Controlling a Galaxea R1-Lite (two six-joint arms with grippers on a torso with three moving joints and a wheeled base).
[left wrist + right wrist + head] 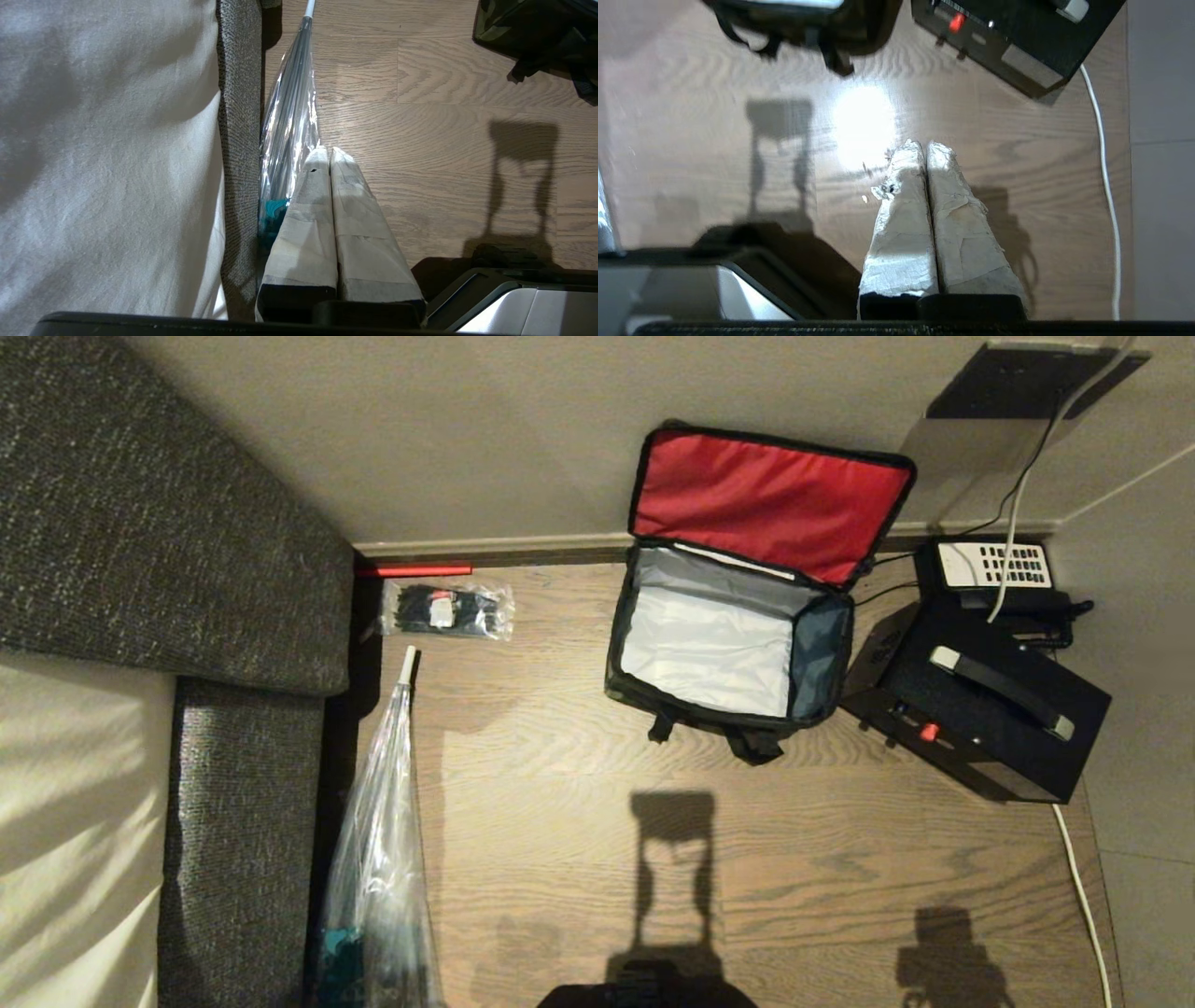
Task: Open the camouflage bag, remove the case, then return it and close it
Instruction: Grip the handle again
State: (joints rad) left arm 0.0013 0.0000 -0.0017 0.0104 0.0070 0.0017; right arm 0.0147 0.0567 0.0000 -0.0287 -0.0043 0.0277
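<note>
Head view: the camouflage bag (738, 644) is standing open on the wooden floor (579, 840) near the wall, its red-lined lid (770, 504) leaning back against the wall. The pale interior is showing no contents. The black case (980, 705) is lying on the floor just beside the bag, toward the right-hand corner, in front of a telephone (994, 569). A packet of cable ties (448, 609) is lying near the sofa (140, 523). Neither arm is appearing here.

Left wrist view: the left pincer (329, 156) is hanging over the floor beside the sofa edge, fingers pressed together, holding nothing.

Right wrist view: the right pincer (924, 149) is hanging over bare floor, fingers pressed together and empty, apart from the case (1017, 42) and the bag (808, 23).

Judged progress: opening and removal are appearing complete; returning the case and closing the bag are remaining.
</note>
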